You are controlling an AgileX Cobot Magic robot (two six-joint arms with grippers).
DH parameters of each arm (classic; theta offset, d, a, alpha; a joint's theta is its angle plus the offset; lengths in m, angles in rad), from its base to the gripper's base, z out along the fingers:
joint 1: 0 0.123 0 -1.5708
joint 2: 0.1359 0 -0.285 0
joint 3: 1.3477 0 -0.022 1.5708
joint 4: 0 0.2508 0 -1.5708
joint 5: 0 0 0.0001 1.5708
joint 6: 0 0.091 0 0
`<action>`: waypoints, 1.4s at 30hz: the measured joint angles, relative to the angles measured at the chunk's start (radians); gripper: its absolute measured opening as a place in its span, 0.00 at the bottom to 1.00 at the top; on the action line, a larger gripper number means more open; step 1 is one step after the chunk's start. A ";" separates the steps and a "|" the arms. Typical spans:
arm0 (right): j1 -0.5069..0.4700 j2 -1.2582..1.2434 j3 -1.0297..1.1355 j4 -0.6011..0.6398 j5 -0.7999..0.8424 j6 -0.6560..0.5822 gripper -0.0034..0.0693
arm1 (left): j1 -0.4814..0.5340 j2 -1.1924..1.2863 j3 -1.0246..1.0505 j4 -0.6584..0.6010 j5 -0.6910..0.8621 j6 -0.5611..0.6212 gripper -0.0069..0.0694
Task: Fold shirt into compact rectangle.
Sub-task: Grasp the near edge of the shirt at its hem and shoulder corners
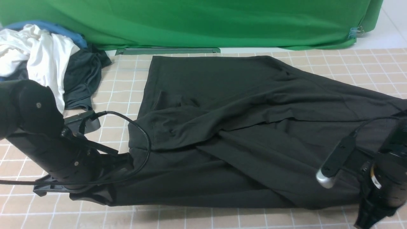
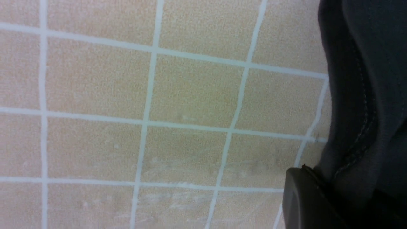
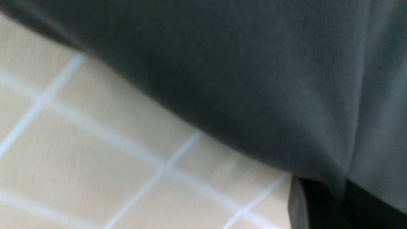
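The black shirt (image 1: 241, 127) lies spread across the gridded table (image 1: 117, 82), with a layer folded over its middle in diagonal creases. Its chest print is hidden. My left gripper (image 1: 103, 190) sits low at the shirt's near left corner. In the left wrist view, the stitched hem (image 2: 359, 140) runs down beside the dark finger (image 2: 305, 200), and the left gripper (image 2: 334, 194) is shut on it. My right gripper (image 1: 369, 210) is at the near right corner. In the blurred right wrist view, cloth (image 3: 254, 79) drapes into the right gripper (image 3: 330, 203), beside its finger (image 3: 297, 206).
A pile of clothes lies at the back left: a white garment (image 1: 41, 60), a dark grey one (image 1: 81, 79) and a blue one (image 1: 51, 28). A green backdrop (image 1: 203, 22) hangs along the far edge. Bare gridded mat shows on both sides of the shirt.
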 joint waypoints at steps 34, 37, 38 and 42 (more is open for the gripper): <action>-0.003 0.090 -0.069 0.024 -0.048 0.022 0.40 | 0.000 -0.011 -0.050 -0.044 0.046 0.007 0.13; -0.003 0.096 -0.093 0.015 -0.010 0.023 0.55 | 0.000 -0.011 -0.050 -0.042 0.044 0.007 0.13; -0.003 0.096 -0.107 0.022 0.021 0.031 0.58 | 0.000 -0.011 -0.050 -0.042 0.044 0.007 0.13; -0.003 0.078 -0.150 0.059 0.158 0.043 0.61 | 0.000 -0.011 -0.050 -0.042 0.044 0.007 0.13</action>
